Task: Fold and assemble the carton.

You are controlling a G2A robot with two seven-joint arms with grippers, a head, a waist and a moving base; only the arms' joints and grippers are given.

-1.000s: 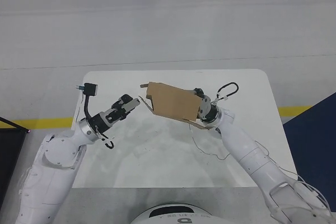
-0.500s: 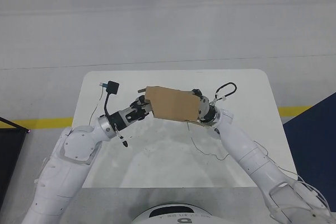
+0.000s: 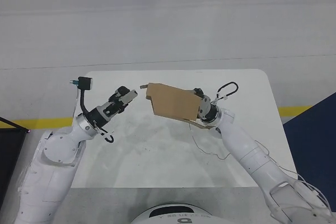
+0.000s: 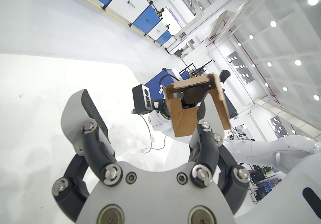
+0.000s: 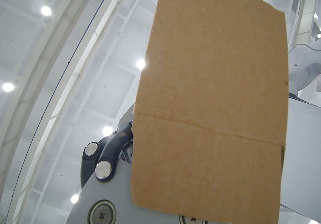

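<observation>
Carton [image 3: 171, 101] in right hand [image 3: 200, 107]

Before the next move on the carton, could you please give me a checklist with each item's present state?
1. Does the right tool grip the carton? Ok, it is clamped at one end.
2. Is the left tool open and empty? Ok.
3. Is the left tool apart from the carton? Ok, it is near the free end without touching.
4. Is the carton off the table? Ok, judging by the left wrist view.
5. Is the free end closed? Not ok, it gapes open.
6. Are the flaps at the gripped end folded? Cannot tell, they are hidden.
</observation>
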